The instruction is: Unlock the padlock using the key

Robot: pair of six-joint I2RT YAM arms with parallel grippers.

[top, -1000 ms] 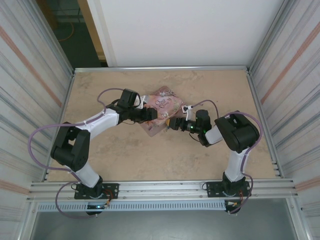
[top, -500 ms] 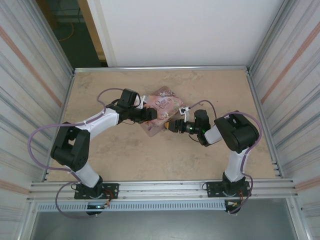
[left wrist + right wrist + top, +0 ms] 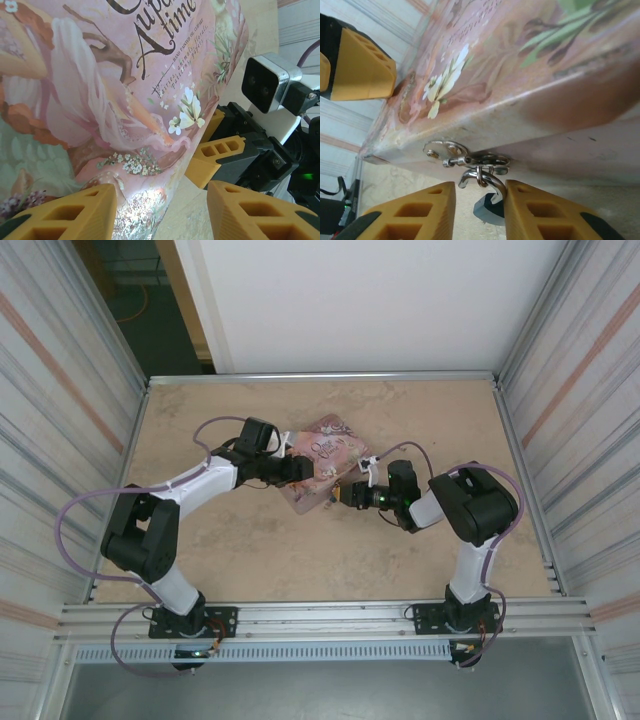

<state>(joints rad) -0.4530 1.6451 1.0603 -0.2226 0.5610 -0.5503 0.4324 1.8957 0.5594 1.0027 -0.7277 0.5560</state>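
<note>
Pink tin (image 3: 322, 452) near the middle of the worktop (image 3: 430, 410), a touch toward its far edge, lying skewed. Hanging off its near side by a small metal hasp (image 3: 442, 148): the padlock (image 3: 489, 212), blue body low against the worktop, curved shackle (image 3: 481, 179) hooked through the hasp's ring.

Left claw (image 3: 161, 196): spread apart, straddling a corner of the tin, one finger against it, the other standing off with a strip of worktop between; bracing, not clamping. No shift there over the last second, nor in the tin.

Right claw (image 3: 345, 494): has crept in over that second, a little toward the worktop's near edge and up to the tin's near side. From its own wrist, fingers (image 3: 545, 215) now flanking the padlock, a narrow gap between them, the blue body sitting in it. Pinched yet or not: cannot tell.

Meaning for the task, as a guess: approach done, padlock lined up for steadying, shackle still through the ring, but its free end out of the body, so unlocking already done. Needs next a gentle close on the body without wrenching the hasp, then the open shackle unhooked from the ring. Risk: small body swinging out of the gap on its loose ring.
</note>
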